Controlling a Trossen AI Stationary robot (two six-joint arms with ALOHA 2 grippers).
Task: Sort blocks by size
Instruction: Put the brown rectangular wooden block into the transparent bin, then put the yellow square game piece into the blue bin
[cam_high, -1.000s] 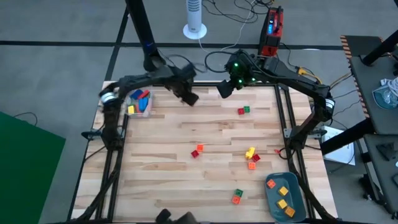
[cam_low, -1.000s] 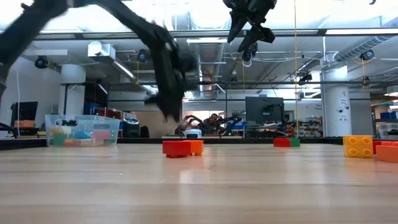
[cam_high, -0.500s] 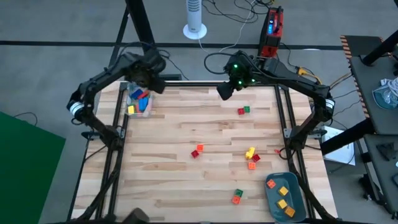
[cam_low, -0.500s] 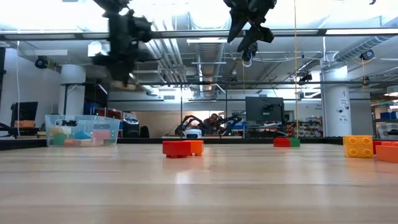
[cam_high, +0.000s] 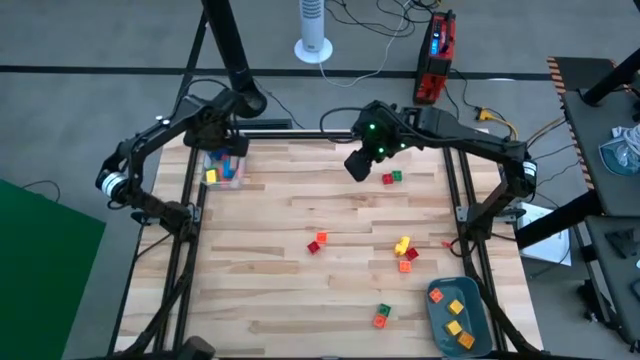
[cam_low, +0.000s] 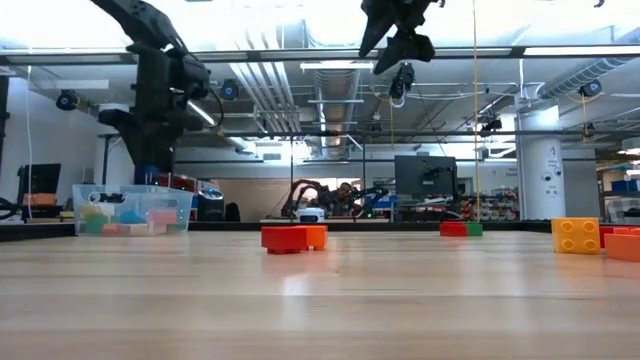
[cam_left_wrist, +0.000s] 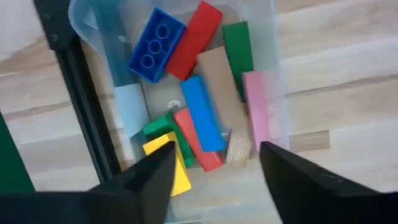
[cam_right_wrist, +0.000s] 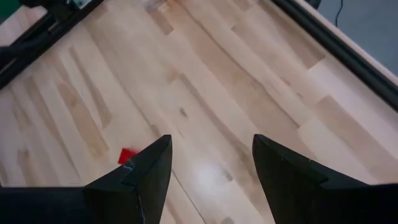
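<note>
My left gripper is open and empty above the clear plastic box at the table's far left. In the left wrist view its fingers stand over long blocks in the box: a blue one, a red one, a green one, a pink one and a tan bar. My right gripper is open and empty, high over the table's far middle. Small blocks lie on the table: a red-green pair, an orange-red pair, a yellow-red-orange group and a green-orange pair.
A grey-blue tray at the near right corner holds several orange and yellow small blocks. Black frame rails run along the table's left and right edges. In the low view the clear box stands at the left, and the orange-red pair lies in the middle.
My left gripper has swung from over the table's far middle toward the left edge and come up a little above the clear box. My right gripper has shifted a little toward the near edge, staying high.
</note>
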